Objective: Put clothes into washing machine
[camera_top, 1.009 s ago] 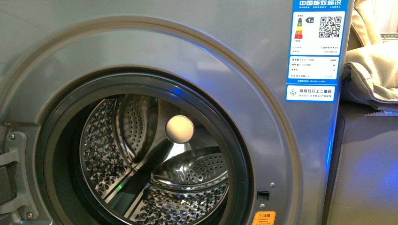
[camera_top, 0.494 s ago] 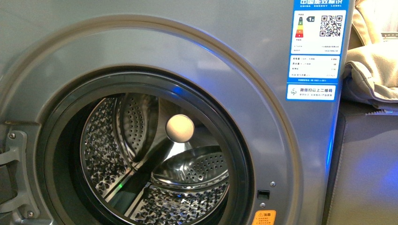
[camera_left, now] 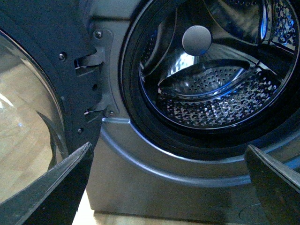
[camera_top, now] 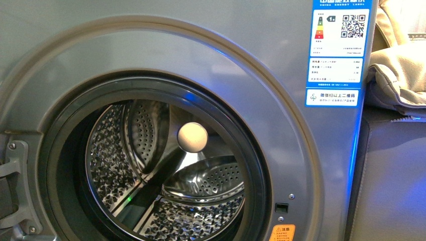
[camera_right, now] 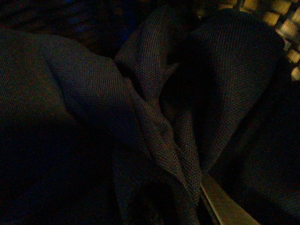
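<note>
The silver-grey washing machine (camera_top: 281, 150) fills the front view, its round port open onto the perforated steel drum (camera_top: 201, 186), which holds no fabric. Neither arm shows in that view. In the left wrist view the drum (camera_left: 220, 89) lies ahead, and my left gripper (camera_left: 168, 149) is open in front of the machine's lower panel, its dark fingers (camera_left: 61, 183) spread wide with nothing between them. The right wrist view is filled by the clothes (camera_right: 150, 108), dark charcoal fabric bunched in folds. My right gripper (camera_right: 194, 187) is shut on a fold, with one pale finger (camera_right: 225, 208) showing.
The machine's door (camera_left: 28, 117) hangs open beside the port on its hinge (camera_left: 93, 61). Cream-beige padded fabric (camera_top: 402, 75) lies on a dark grey surface (camera_top: 397, 175) to the machine's right. A woven, basket-like weave (camera_right: 281, 14) peeks out past the clothes.
The front view has shifted very slightly, with the energy label a touch higher. The drum looks the same and no arm has come into that view.
</note>
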Available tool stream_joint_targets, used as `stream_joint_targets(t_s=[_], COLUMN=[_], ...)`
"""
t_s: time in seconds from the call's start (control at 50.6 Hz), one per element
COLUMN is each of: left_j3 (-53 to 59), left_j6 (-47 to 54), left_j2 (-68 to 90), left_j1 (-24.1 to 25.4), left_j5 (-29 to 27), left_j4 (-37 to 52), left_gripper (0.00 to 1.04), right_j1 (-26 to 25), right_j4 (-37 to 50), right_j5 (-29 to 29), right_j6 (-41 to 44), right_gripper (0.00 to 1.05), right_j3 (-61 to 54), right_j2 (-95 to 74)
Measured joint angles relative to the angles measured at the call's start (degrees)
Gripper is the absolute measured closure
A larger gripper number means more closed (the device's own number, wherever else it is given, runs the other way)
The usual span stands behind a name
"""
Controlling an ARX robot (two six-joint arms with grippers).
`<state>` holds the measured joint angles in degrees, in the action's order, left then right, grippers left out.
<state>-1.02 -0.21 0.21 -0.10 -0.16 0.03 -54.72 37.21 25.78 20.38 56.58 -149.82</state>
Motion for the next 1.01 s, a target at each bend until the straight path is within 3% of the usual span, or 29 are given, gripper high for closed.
stream_joint_targets(t_s=[0.257, 0.574, 1.009], left_j3=[0.0, 0.0, 0.0], left_j6=[0.0, 0.0, 0.0], left_j2=[0.0, 0.0, 0.0], left_j1=[0.0, 0.0, 0.0], left_j5=[0.0, 0.0, 0.0], left_j4=[0.0, 0.0, 0.0], left_gripper=[0.07, 0.07, 0.07], right_j1=[0.5, 0.4, 0.2], right_j4=[6.2, 7.4, 4.2], right_j5=[5.4, 12.0, 20.7], right_j6=[0.6, -2.8, -18.5], right_gripper=[0.93, 0.93, 0.93], right_j3=[-9.7, -16.8, -10.8], right_j2=[16.8, 38.9, 70.1])
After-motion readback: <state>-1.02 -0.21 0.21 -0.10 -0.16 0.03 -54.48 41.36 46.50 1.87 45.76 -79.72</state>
